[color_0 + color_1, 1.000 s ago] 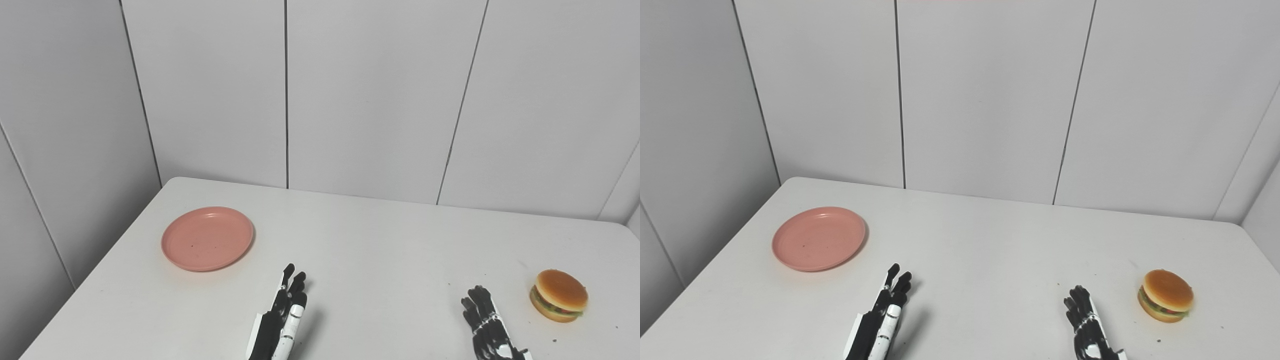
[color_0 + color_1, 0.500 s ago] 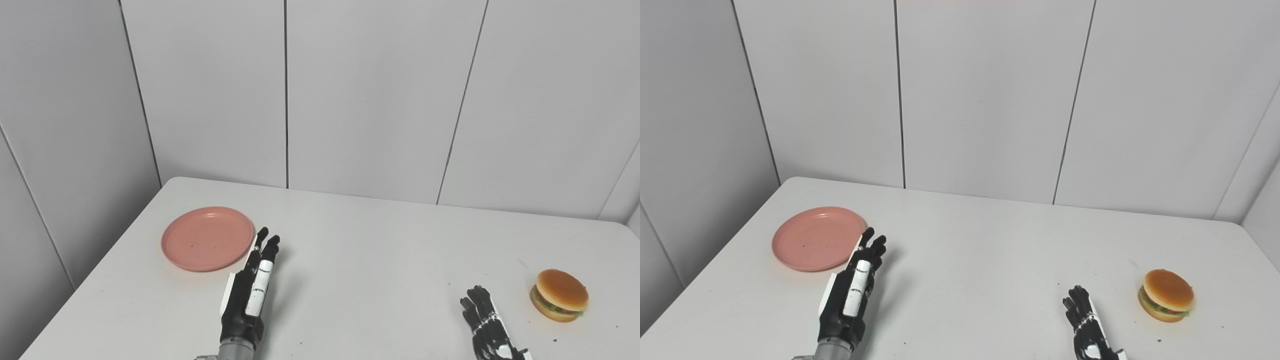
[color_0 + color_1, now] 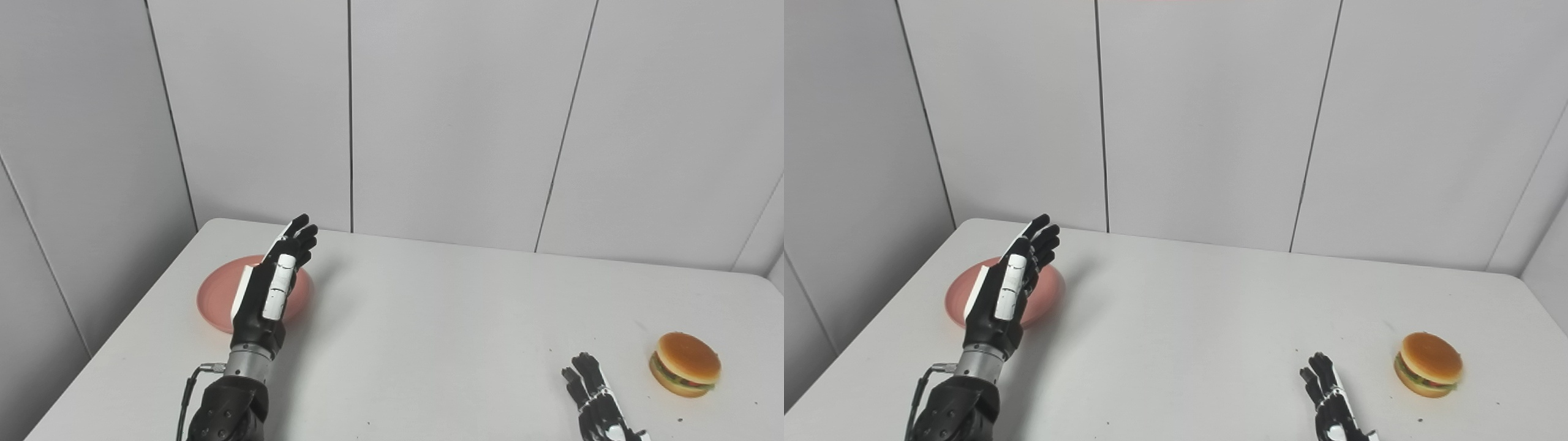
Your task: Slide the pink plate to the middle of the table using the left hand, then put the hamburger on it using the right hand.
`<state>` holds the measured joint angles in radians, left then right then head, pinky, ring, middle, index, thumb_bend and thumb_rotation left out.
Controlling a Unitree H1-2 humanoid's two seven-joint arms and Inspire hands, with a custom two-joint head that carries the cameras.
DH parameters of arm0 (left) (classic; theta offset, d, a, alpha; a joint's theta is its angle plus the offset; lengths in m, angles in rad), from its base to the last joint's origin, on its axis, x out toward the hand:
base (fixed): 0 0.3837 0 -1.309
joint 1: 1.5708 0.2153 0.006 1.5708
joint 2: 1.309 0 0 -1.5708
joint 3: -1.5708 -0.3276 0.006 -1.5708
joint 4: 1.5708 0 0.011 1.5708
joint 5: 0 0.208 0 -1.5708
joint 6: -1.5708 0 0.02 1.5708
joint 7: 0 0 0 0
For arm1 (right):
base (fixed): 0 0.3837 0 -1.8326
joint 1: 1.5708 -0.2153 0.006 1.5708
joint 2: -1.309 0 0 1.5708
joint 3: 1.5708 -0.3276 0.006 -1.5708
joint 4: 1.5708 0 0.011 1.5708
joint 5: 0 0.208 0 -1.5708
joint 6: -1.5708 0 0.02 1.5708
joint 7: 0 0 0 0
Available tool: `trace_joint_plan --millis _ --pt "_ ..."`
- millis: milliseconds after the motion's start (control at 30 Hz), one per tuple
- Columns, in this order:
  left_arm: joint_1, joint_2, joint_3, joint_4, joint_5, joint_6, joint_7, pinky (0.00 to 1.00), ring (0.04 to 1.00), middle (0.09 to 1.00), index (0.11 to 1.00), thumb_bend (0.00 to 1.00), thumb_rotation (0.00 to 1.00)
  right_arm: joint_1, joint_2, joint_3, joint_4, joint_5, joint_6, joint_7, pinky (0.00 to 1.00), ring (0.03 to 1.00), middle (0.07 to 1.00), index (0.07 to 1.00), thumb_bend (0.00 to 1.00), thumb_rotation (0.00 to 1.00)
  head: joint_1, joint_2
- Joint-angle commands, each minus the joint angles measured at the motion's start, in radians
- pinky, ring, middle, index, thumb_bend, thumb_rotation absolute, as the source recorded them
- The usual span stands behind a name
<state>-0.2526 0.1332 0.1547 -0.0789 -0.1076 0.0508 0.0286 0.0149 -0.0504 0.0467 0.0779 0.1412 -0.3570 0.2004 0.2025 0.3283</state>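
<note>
One pink plate (image 3: 211, 300) lay on the white table (image 3: 441, 318) toward its far left corner, and one hamburger (image 3: 685, 364) sat near the right edge, well apart from the plate. Two hands were in view. The left hand (image 3: 269, 288) hung over the plate with fingers straight and loosely spread, grasping nothing; whether it touched the plate could not be told. The right hand (image 3: 597, 407) lay low at the bottom edge, fingers extended and empty, just left of the hamburger. No writing or labels could be read

White table (image 3: 465, 318) (grey panelled wall (image 3: 453, 116) behind).
</note>
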Motion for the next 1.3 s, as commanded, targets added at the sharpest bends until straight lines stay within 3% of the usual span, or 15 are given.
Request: trace_joint_plan --millis 0,300,500,667,967,1100,1267 --pt "-0.09 0.043 0.027 0.026 -0.008 -0.072 -0.007 0.98 0.911 0.894 0.846 0.89 0.9 -0.035 -0.009 -0.018 0.159 -0.009 0.069 -0.023 1.0 0.948 0.969 0.96 0.83 1.0 -0.001 0.001" --pt "-0.204 0.131 0.125 0.172 -0.039 -0.136 0.009 0.92 0.866 0.872 0.853 0.89 0.85 -0.036 -0.008 -0.016 0.164 -0.015 0.071 -0.026 1.0 0.949 0.968 0.96 0.83 1.0 -0.004 0.001" --pt "-0.269 0.232 0.16 0.401 0.016 -0.28 0.022 0.89 0.885 0.876 0.847 0.91 0.85 -0.035 -0.009 -0.015 0.165 -0.016 0.076 -0.026 1.0 0.95 0.968 0.96 0.84 1.0 -0.005 0.003" --pt "-0.31 0.294 0.156 0.554 0.042 -0.359 0.034 0.87 0.881 0.875 0.847 0.95 0.86 -0.033 -0.011 -0.015 0.163 -0.018 0.077 -0.025 1.0 0.954 0.971 0.961 0.84 1.0 -0.006 0.007" --pt "-0.366 0.349 0.16 0.747 0.035 -0.404 0.063 0.87 0.894 0.874 0.852 0.92 0.85 -0.027 -0.007 -0.013 0.151 -0.017 0.089 -0.023 1.0 0.953 0.973 0.963 0.85 1.0 -0.012 0.013" --pt "-0.385 0.364 0.158 0.848 0.032 -0.45 0.063 0.88 0.903 0.873 0.854 0.84 0.82 -0.025 -0.008 -0.012 0.147 -0.018 0.09 -0.023 1.0 0.953 0.975 0.963 0.84 1.0 -0.014 0.015" --pt "-0.41 0.374 0.148 0.976 0.023 -0.499 0.055 0.85 0.889 0.88 0.847 0.82 0.83 -0.022 -0.008 -0.011 0.138 -0.018 0.099 -0.022 1.0 0.953 0.977 0.963 0.85 1.0 -0.017 0.015"
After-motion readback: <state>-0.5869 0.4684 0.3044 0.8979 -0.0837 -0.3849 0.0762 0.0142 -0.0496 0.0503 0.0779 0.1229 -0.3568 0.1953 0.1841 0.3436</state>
